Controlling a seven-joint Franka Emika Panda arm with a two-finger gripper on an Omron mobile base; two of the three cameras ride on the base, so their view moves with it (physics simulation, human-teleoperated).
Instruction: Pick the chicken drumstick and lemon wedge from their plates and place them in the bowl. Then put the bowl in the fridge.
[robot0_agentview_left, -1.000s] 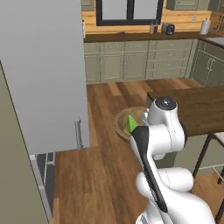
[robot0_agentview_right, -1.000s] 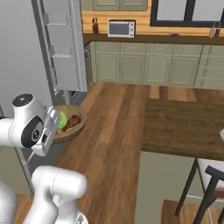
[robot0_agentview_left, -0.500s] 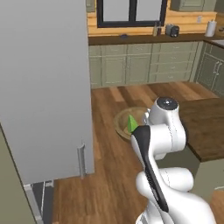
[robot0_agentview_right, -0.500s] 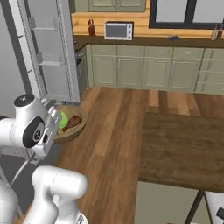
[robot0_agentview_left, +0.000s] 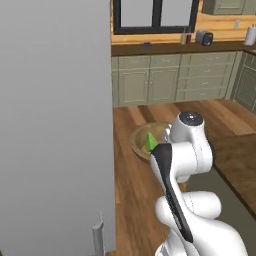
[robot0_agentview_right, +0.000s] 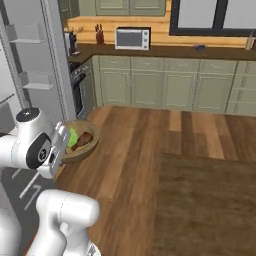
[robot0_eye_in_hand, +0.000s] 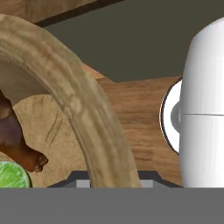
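Swung with the base toward the fridge (robot0_agentview_left: 55, 125), grey door now looming larger at left. Carries bowl (robot0_agentview_right: 80, 142) aloft by its rim, gripper (robot0_agentview_right: 64, 145) clamped on it; chicken drumstick (robot0_agentview_right: 84, 138) and lemon wedge (robot0_agentview_left: 150, 140) inside. Leaves 1 step: shelving the bowl.

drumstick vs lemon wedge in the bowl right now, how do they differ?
Colour: the chicken drumstick is reddish-brown, the lemon wedge bright green. Shape: the drumstick is long and club-like, while the wedge is short and comes to a point in the left base view. Position: in the right base view the wedge lies nearer the arm and the drumstick sits beyond it. Both rest inside the bowl, which the gripper holds by its rim.
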